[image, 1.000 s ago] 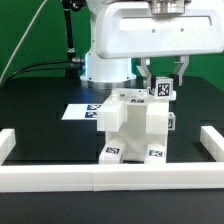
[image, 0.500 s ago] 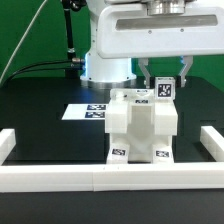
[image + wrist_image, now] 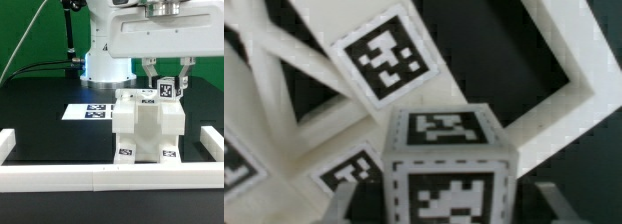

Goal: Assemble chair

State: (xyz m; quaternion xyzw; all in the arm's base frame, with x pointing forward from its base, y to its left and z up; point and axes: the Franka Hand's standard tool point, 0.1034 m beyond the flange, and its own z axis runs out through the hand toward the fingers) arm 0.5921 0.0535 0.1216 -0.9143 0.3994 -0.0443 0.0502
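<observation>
Just behind the border wall (image 3: 60,178) at the table (image 3: 40,135) front edge, the chair (image 3: 140,130) has shifted toward the exterior view's right. The gripper (image 3: 167,84) is now clamped on the tagged post (image 3: 167,92) at its rear top. Judgement: the post is being screwed in. The marker board (image 3: 85,111) lies beyond.

Smooth, matt white plastic formed the chair (image 3: 148,125), whose printed black-and-white tags (image 3: 384,58) looked flat and paper-like, as it stood on a matt black table (image 3: 40,125) edged by a white plastic border wall (image 3: 60,178), below the glossy white casing of the arm (image 3: 105,60).
</observation>
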